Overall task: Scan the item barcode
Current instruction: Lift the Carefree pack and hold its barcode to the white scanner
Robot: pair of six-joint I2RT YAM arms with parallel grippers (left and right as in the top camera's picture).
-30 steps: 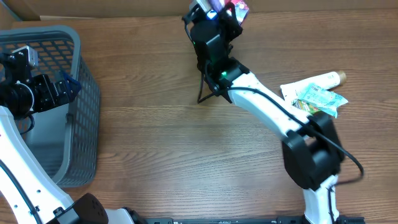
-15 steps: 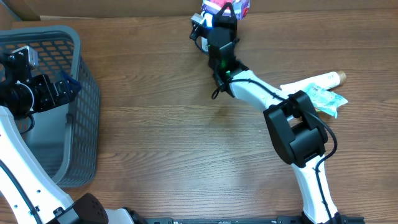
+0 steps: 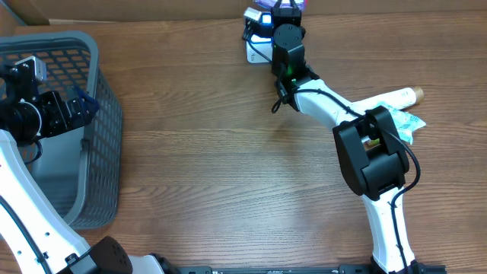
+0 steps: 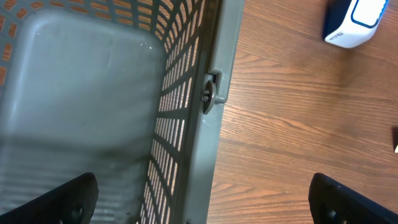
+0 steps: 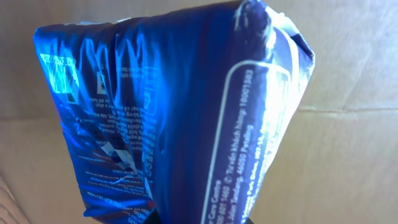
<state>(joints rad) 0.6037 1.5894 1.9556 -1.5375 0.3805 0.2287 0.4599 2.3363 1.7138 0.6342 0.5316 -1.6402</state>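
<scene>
Along the worktop's far edge, overhead, the right arm (image 3: pixel 319 103) reaches beside the scanner (image 3: pixel 256 49). Left wrist: left jaws spread wide, empty, above the basket (image 4: pixel 211 124). Right wrist: right jaws pinch the packet (image 5: pixel 168 112) up there. It looks light, crinkly and slippery, so a sealed end grips best.

The blue packet (image 5: pixel 174 112) is filling my right wrist camera and hiding my right fingers. Only some of its white writing is looking too small and smeary to read. From above, the top edge is cutting off my right gripper (image 3: pixel 280 6) and most of the blue packet. My right arm (image 3: pixel 319 103) is covering part of the scanner (image 3: pixel 256 49) and part of the pile of packets (image 3: pixel 389 103). The bottom edge is cutting my left gripper (image 4: pixel 205 208) down to two dark fingertips (image 4: pixel 59 199).
</scene>
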